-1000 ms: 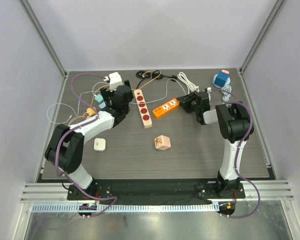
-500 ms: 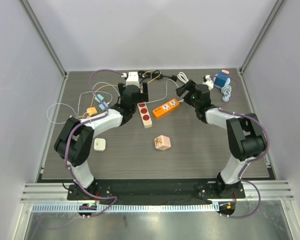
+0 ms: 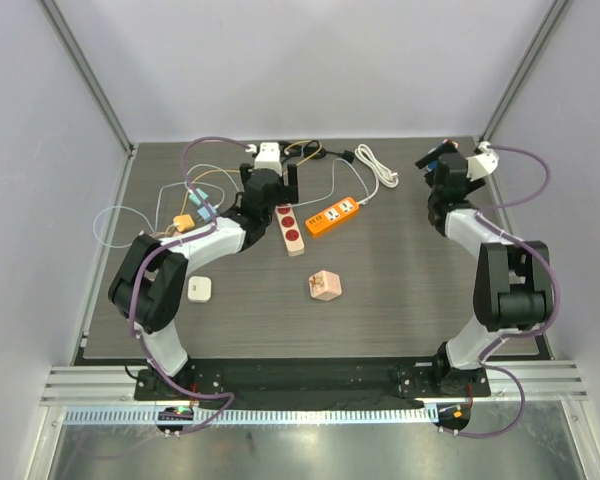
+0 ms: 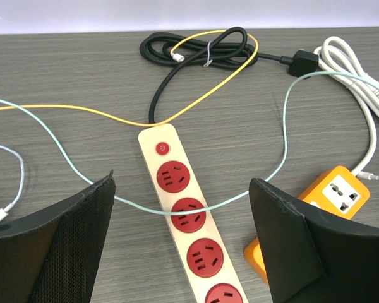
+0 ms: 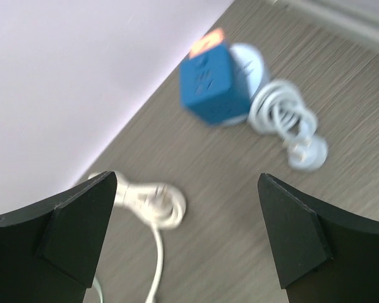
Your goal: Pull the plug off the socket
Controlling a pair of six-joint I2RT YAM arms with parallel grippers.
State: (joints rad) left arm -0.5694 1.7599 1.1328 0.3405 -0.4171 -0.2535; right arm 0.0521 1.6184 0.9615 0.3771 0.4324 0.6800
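The socket, an orange power strip (image 3: 336, 215), lies mid-table, and the outlet I see on it (image 4: 341, 192) is bare. A white plug (image 5: 155, 202) on a coiled white cable (image 3: 377, 165) lies loose on the table behind it, blurred in the right wrist view. My right gripper (image 3: 438, 170) (image 5: 188, 178) hangs open near the back right corner with nothing held between its fingers. My left gripper (image 3: 270, 190) (image 4: 182, 182) is open too, straddling a cream strip with red outlets (image 4: 180, 214).
A blue cube adapter (image 5: 211, 85) and a coiled white lead (image 5: 284, 120) sit at the back right. A black cable bundle (image 4: 196, 47), yellow and pale green wires cross the back left. A pink cube (image 3: 324, 285) and a white square adapter (image 3: 200, 289) lie nearer the front.
My right gripper opened and swung from the orange strip's end to the back right. My left gripper moved right from the wire tangle to the cream strip, then stayed.
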